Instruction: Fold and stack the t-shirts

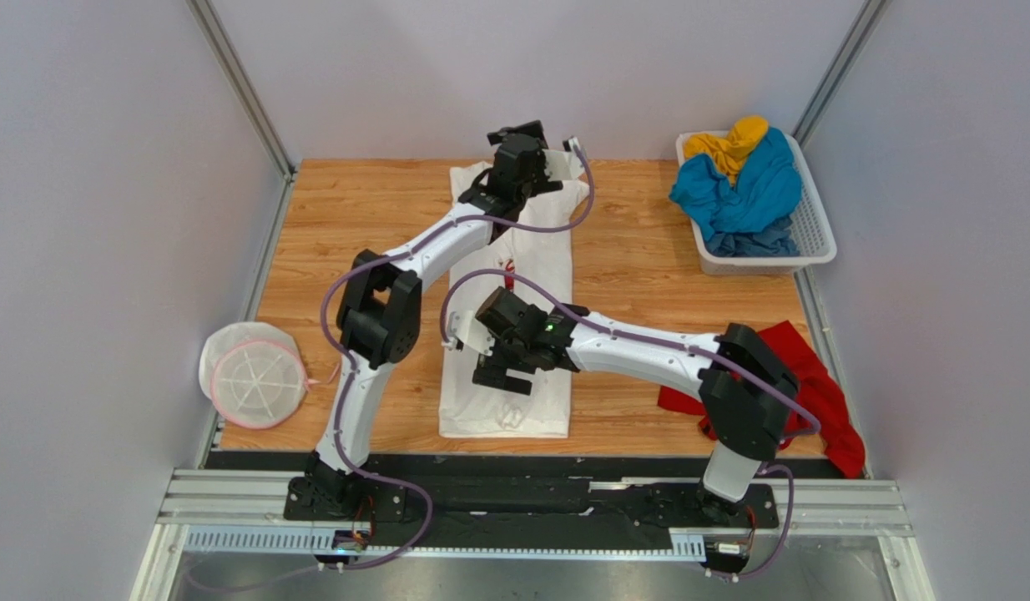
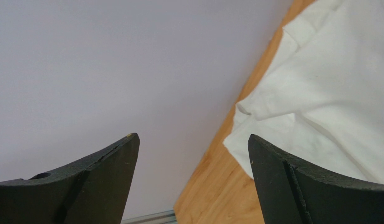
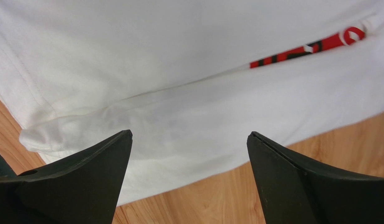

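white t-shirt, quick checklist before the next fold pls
1. Left end effector open and empty: ok.
2. Right end effector open and empty, over the near half of the white t-shirt: ok.
3. Shirt folded into a long strip on the table: ok.
4. Far corner lying flat: not ok, a fold bunches up there.
5. Red t-shirt clear of the strip: ok.
6. Arm cables clear of the cloth: cannot tell.
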`<move>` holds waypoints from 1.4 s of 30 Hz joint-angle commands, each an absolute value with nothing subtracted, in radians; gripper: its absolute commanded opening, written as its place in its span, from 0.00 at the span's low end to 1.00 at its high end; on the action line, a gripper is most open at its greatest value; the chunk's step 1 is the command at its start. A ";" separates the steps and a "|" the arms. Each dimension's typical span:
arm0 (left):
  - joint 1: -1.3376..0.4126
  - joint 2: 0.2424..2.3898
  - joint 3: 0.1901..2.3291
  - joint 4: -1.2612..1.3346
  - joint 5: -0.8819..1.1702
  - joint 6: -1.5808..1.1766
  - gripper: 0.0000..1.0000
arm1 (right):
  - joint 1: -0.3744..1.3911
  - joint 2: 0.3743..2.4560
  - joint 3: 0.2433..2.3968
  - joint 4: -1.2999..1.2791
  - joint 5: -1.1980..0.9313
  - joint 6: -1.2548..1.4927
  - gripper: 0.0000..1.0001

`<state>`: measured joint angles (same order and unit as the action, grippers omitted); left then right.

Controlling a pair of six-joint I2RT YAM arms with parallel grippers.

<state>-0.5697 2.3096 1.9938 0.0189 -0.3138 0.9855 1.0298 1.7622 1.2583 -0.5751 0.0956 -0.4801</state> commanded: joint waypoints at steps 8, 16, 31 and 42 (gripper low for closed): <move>-0.540 1.904 1.662 -0.032 -0.382 0.838 0.94 | 0.982 1.480 1.115 -0.568 0.362 -0.403 1.00; -0.526 1.463 1.205 -0.247 -0.207 0.724 0.91 | 0.966 1.284 0.907 -0.604 0.374 -0.356 0.94; -0.563 0.973 0.718 -0.587 0.217 0.554 0.80 | 1.051 1.218 0.770 -0.600 0.278 -0.383 0.86; -0.572 1.037 0.706 -0.701 0.465 0.535 0.77 | 1.144 1.341 0.762 -0.522 0.307 -0.433 0.78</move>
